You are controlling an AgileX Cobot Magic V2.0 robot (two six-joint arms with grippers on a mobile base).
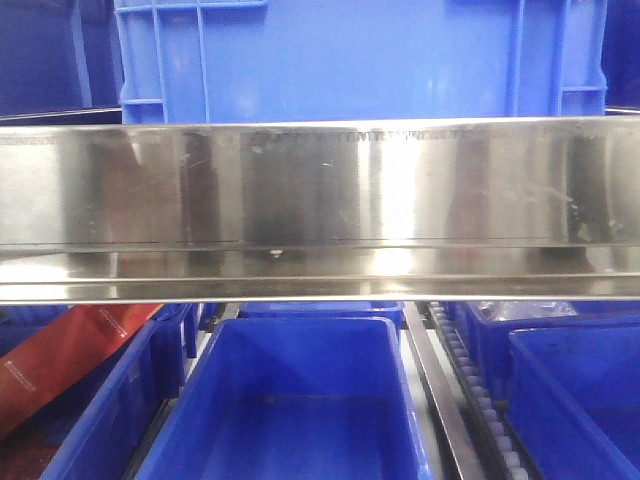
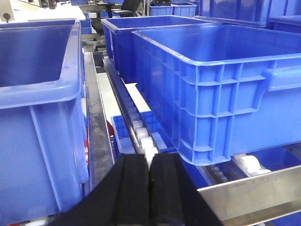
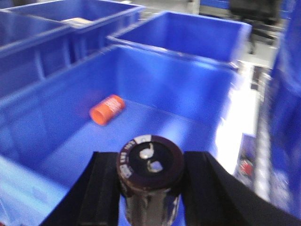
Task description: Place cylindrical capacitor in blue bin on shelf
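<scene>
Hovering above the blue bin (image 3: 155, 80), right jaws grip a dark capacitor (image 3: 149, 162); left jaws closed.

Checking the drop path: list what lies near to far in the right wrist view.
Right gripper clamping a dark cylinder → orange cylinder on the blue bin floor → its far wall → second blue bin beyond.

Shiny steel shelf (image 1: 320, 190); blue bins (image 1: 300, 365) on its tiers

Industrial parts storeroom.
Rows of blue plastic bins (image 2: 211, 94) sit on a shiny stainless-steel shelf (image 1: 320, 190) with white roller tracks (image 2: 141, 134).
</scene>
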